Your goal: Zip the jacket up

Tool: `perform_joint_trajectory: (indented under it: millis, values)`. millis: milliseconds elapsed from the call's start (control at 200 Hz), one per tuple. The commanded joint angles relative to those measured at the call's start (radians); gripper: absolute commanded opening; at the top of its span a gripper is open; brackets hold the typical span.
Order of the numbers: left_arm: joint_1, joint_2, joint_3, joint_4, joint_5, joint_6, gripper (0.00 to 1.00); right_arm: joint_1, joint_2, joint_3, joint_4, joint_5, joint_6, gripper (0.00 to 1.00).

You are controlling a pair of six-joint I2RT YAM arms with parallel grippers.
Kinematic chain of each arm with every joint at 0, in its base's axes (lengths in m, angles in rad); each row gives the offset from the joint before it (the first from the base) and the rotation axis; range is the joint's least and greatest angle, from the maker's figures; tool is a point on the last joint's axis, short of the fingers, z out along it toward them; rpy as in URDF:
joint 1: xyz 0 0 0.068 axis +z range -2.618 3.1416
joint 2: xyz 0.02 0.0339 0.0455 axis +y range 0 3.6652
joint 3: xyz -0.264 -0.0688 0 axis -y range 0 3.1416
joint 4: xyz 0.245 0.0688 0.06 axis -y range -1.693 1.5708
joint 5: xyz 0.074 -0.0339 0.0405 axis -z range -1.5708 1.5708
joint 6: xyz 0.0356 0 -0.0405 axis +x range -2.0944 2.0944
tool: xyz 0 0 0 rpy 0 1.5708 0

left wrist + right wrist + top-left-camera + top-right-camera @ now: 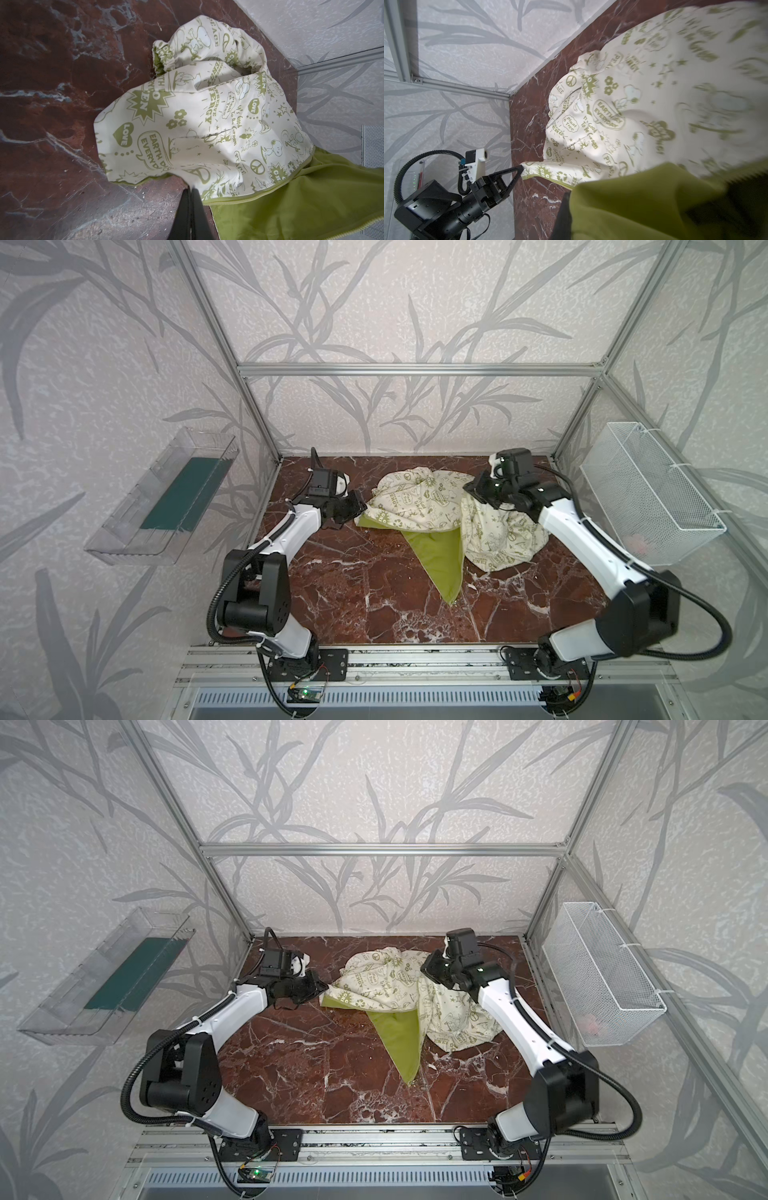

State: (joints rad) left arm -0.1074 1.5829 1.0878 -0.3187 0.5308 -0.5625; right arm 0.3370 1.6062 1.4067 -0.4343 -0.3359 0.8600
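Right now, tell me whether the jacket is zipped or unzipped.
Unzipped. The jacket lies crumpled with its front parted, and the olive-green lining shows between the two panels. One bare zipper edge runs alone in the left wrist view.

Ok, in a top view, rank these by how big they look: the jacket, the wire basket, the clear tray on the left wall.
1. jacket, spread across the marble table
2. wire basket and clear tray look about alike; both hang on side walls nearer the camera, so I won't rank them.
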Motion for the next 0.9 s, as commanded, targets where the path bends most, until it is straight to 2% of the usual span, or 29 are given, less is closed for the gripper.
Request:
perform_joint_trajectory:
  millis: [0, 120, 145, 210, 280, 380, 545, 650, 765, 895]
  values:
    - [-0.012, -0.036, -0.048, 0.030, 0.010, -0.018, 0.00, -0.015, 0.210, 0.147, 0.002, -0.104, -0.046, 0.05]
    - [-0.021, -0.050, -0.092, 0.052, -0.001, -0.017, 0.00, -0.028, 0.382, 0.316, -0.019, -0.116, -0.071, 0.08]
    - [-0.021, -0.051, -0.097, 0.051, 0.000, -0.017, 0.00, -0.031, 0.414, 0.357, -0.045, -0.121, -0.070, 0.14]
    - [-0.023, -0.051, -0.105, 0.051, 0.004, -0.017, 0.00, -0.032, 0.473, 0.453, -0.140, -0.118, -0.104, 0.38]
    - [-0.023, -0.055, -0.112, 0.055, 0.005, -0.022, 0.00, -0.029, 0.468, 0.481, -0.201, -0.097, -0.134, 0.49]
    - [-0.025, -0.060, -0.124, 0.057, 0.002, -0.028, 0.00, -0.018, 0.371, 0.402, -0.219, -0.082, -0.148, 0.55]
    - [-0.026, -0.065, -0.148, 0.061, 0.012, -0.041, 0.00, 0.072, 0.136, 0.195, -0.354, 0.072, -0.190, 0.59]
    - [-0.031, -0.087, -0.177, 0.073, 0.017, -0.055, 0.00, 0.180, 0.002, 0.021, -0.390, 0.140, -0.134, 0.62]
    - [-0.038, -0.115, -0.219, 0.110, 0.018, -0.071, 0.00, 0.331, -0.071, -0.126, -0.424, 0.227, -0.031, 0.65]
    - [-0.041, -0.118, -0.245, 0.125, 0.033, -0.080, 0.00, 0.473, -0.100, -0.279, -0.318, 0.206, 0.122, 0.65]
